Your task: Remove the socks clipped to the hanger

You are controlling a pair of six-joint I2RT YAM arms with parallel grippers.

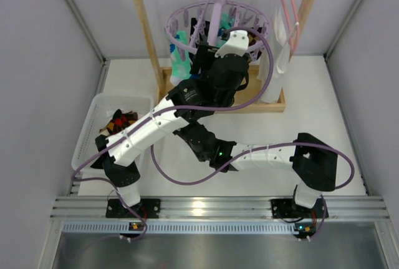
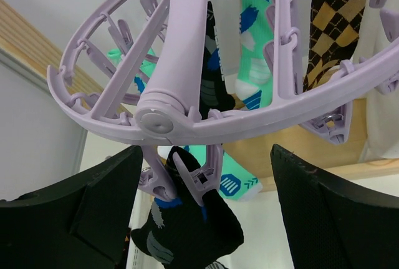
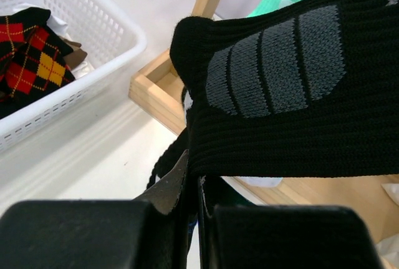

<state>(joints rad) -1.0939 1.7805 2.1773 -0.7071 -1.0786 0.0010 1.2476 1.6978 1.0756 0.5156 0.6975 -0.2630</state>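
The lilac hanger (image 2: 124, 63) hangs from the wooden rack's top bar, its ring (image 1: 181, 16) carrying many pegs. Clipped socks dangle from it: a mint-green sock (image 2: 255, 44), a brown argyle sock (image 2: 327, 32) and a black sock (image 2: 187, 231) held by a peg (image 2: 193, 178). My left gripper (image 2: 206, 206) is open, one finger on each side of that peg, not touching it. My right gripper (image 3: 194, 178) is shut on the lower part of the black sock (image 3: 280, 75), which has grey stripes. In the top view the left forearm hides the right gripper.
A white basket (image 1: 93, 125) at the left holds red-and-yellow argyle socks (image 3: 37, 57). The wooden rack (image 1: 146, 32) stands on a base frame (image 3: 162, 103). A thin pink hanger (image 1: 287, 7) with a white garment (image 1: 277, 63) hangs at the rack's right end.
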